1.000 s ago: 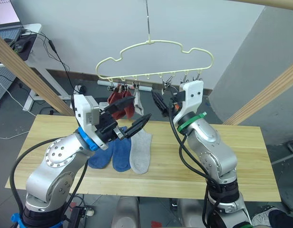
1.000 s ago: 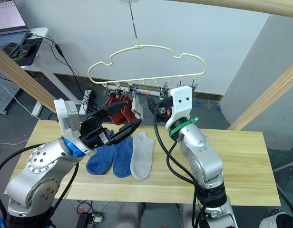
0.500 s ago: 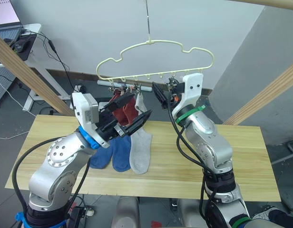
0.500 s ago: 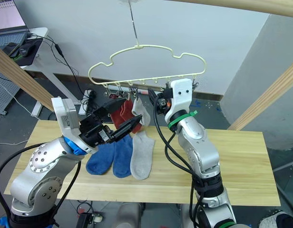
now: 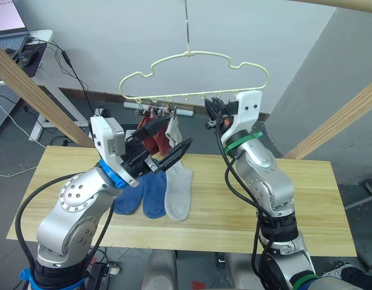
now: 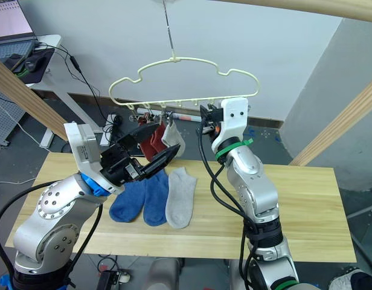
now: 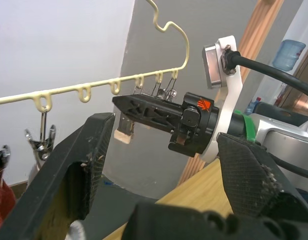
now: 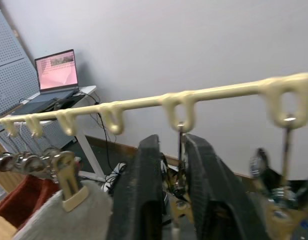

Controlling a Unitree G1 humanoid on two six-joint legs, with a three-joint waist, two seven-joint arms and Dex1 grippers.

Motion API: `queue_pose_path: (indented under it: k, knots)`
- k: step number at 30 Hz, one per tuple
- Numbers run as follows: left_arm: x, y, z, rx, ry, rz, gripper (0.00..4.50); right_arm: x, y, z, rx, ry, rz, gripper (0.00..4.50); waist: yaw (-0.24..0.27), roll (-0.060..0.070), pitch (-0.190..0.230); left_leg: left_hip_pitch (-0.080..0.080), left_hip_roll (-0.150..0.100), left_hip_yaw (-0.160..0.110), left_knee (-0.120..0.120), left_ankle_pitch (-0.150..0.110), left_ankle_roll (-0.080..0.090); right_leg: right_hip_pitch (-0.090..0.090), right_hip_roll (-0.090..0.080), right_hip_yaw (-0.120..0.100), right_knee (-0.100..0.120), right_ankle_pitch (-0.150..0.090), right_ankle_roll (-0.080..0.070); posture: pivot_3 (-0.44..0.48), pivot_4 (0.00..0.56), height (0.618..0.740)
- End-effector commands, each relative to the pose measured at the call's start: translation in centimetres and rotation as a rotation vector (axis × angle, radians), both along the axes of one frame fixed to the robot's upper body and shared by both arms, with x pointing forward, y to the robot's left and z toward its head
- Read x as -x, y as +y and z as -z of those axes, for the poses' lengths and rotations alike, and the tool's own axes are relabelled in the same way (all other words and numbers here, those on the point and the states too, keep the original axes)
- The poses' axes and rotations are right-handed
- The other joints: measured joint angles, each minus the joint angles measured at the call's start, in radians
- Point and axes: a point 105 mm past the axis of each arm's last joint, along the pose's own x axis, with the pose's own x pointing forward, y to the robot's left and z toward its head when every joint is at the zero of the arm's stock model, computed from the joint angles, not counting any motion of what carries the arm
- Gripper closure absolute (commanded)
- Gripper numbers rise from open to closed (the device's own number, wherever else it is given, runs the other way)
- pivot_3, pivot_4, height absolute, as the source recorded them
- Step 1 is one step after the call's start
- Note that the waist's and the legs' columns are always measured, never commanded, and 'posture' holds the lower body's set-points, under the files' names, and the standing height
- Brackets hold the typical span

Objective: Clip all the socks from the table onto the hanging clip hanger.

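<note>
My left claw [image 5: 166, 147] is raised in front of the hanging socks with its two black fingers spread wide, holding nothing. My right claw [image 8: 170, 200] is up at the clip hanger's [image 5: 195, 57] lower bar, its fingers nearly together around the thin wire of one metal clip [image 8: 180, 131].

Three socks hang from the clips on the hanger's left part: two rust red socks [image 5: 153, 138] side by side and one light grey sock [image 5: 175, 130] just right of them.

Three more socks lie flat on the worktop [image 5: 307, 205], side by side and touching: two blue socks [image 5: 142, 196] on the left and one light grey sock [image 5: 180, 192] on the right. They sit on the worktop's left half.
</note>
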Motion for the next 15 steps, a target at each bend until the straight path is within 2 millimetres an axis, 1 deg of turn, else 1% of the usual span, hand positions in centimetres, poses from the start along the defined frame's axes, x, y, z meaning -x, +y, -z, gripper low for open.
queue_pose_path:
  k: [1, 5, 8, 11, 13, 15]
  knots:
    - [1.1, -0.5, -1.3, 0.007, -0.075, 0.023, 0.79, 0.3, -0.2, -1.2, -0.017, -0.05, 0.013, 4.49, 0.0, 0.0, 0.0, 0.0, 0.0, 0.0, 0.0, 0.0, 0.0, 0.0, 0.0, 0.0, 0.0, 0.0, 0.0, 0.134, 0.31, 0.74]
    - [1.1, -0.5, -0.8, -0.001, -0.061, 0.008, 0.79, 0.3, -0.2, -1.0, -0.014, -0.045, 0.009, 4.49, 0.0, 0.0, 0.0, 0.0, 0.0, 0.0, 0.0, 0.0, 0.0, 0.0, 0.0, 0.0, 0.0, 0.0, 0.0, 0.134, 0.31, 0.74]
    - [-0.1, 0.1, 1.3, -0.034, 0.041, -0.088, 0.79, 0.2, -0.2, -0.9, -0.003, -0.041, 0.002, 4.49, 0.0, 0.0, 0.0, 0.0, 0.0, 0.0, 0.0, 0.0, 0.0, 0.0, 0.0, 0.0, 0.0, 0.0, 0.0, 0.129, 0.306, 0.74]
    - [-1.1, 0.7, 6.2, -0.149, 0.2, -0.189, 0.79, 0.0, -0.5, -0.5, 0.028, -0.033, -0.001, 4.49, -0.001, 0.0, 0.0, 0.0, 0.0, 0.0, 0.0, 0.0, 0.0, 0.0, 0.0, 0.0, 0.0, 0.0, 0.0, 0.129, 0.306, 0.74]
    - [-1.5, 0.9, 8.1, -0.156, 0.24, -0.236, 0.43, -0.3, -0.9, -0.4, 0.039, -0.03, 0.008, 4.5, -0.002, 0.0, 0.0, 0.001, 0.0, 0.001, 0.0, 0.0, 0.0, 0.0, 0.0, 0.001, 0.0, 0.0, 0.0, 0.107, 0.301, 0.74]
    - [-1.9, 0.6, 10.8, -0.192, 0.316, -0.249, 0.01, -0.5, -1.3, -0.4, 0.043, -0.031, 0.016, 4.5, 0.002, 0.0, 0.0, 0.001, 0.0, 0.001, 0.0, 0.0, 0.0, 0.0, 0.0, 0.001, 0.0, 0.0, 0.0, 0.107, 0.301, 0.74]
